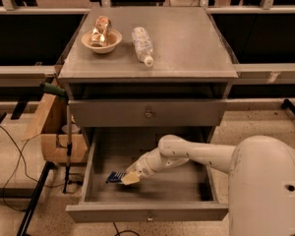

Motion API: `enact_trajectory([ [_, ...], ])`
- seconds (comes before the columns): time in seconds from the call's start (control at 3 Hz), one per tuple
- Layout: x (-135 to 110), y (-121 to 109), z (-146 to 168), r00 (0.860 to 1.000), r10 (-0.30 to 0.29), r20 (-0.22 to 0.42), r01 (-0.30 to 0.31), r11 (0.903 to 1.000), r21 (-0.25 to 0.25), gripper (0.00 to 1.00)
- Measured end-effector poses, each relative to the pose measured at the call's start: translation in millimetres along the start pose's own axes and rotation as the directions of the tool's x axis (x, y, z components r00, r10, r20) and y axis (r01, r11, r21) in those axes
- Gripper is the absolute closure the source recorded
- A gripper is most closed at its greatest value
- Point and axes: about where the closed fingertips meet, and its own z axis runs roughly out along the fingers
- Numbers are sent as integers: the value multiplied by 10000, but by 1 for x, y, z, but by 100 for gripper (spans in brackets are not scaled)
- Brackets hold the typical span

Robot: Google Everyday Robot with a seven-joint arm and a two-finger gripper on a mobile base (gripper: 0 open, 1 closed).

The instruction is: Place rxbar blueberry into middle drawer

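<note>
The middle drawer is pulled out wide below the cabinet top, its grey floor showing. My white arm reaches down into it from the right. My gripper is low over the left part of the drawer floor. The rxbar blueberry, a small dark navy bar with pale markings, lies at the gripper's tips, close to the floor. The gripper covers its right end.
On the cabinet top lies a clear plastic bottle and a bowl holding a shiny gold snack bag. The shut upper drawer has a round knob. A cardboard box and cables stand to the left.
</note>
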Motion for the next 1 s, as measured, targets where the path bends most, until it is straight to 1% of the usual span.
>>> enact_trajectory([
  [0.33, 4, 1, 13, 9993, -254, -261, 259, 9995, 170, 35],
  [0.67, 5, 2, 17, 9984, -396, -403, 420, 9974, 585, 12],
  [1.0, 5, 2, 18, 9983, -406, -411, 431, 9972, 615, 0],
])
